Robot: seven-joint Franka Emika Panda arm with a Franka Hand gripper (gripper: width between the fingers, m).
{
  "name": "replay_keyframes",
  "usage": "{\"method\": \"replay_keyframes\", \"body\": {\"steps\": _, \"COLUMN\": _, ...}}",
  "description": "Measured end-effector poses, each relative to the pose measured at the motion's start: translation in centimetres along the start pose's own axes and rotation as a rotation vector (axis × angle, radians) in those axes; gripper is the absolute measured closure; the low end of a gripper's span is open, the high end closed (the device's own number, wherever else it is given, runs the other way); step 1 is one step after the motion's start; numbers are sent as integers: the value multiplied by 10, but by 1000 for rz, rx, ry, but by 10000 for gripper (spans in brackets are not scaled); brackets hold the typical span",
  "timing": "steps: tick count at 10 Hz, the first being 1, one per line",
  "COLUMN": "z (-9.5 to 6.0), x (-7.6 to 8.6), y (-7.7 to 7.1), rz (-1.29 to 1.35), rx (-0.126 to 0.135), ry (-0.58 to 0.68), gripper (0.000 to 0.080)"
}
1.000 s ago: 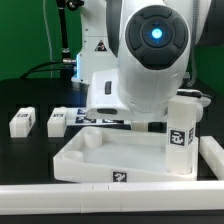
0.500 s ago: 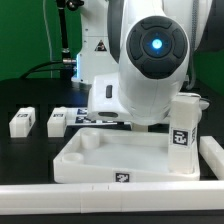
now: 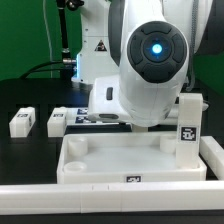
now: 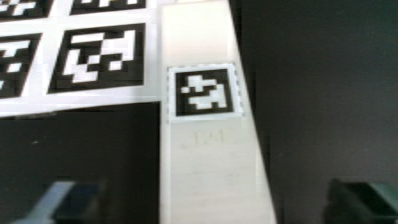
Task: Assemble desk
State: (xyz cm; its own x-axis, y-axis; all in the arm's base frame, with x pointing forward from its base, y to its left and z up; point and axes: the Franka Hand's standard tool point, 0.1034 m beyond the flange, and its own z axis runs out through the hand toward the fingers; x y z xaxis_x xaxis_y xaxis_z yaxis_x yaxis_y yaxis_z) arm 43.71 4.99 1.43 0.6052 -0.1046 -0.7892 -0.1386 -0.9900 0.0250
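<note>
Tabletop (image 3: 100,160) of desk: rim up, front-centre on worktop (image 3: 20,100). Corner leg (image 3: 187,133) upright at the exterior view's right. Outer leg (image 3: 22,121) and inner leg (image 3: 57,121) lie loose twd. the exterior view's left. Tool (image 4: 214,203) released: fingers (image 4: 64,200) spread either side of tagged white bar (image 4: 217,140), not touching; which desk part, cannot tell. Marker board (image 4: 71,50) adj. to bar.
</note>
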Motion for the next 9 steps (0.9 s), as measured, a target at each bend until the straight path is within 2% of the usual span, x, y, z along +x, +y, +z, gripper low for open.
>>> {"method": "replay_keyframes", "body": {"steps": 1, "z": 0, "x": 0, "y": 0, "rz": 0, "rx": 0, "ry": 0, "gripper": 321}}
{"method": "replay_keyframes", "body": {"steps": 2, "z": 0, "x": 0, "y": 0, "rz": 0, "rx": 1, "ry": 0, "gripper": 321}}
{"method": "replay_keyframes", "body": {"steps": 3, "z": 0, "x": 0, "y": 0, "rz": 0, "rx": 1, "ry": 0, "gripper": 514}}
{"method": "replay_keyframes", "body": {"steps": 9, "z": -3, "x": -3, "y": 2, "rz": 2, "rx": 2, "ry": -11, "gripper": 511}}
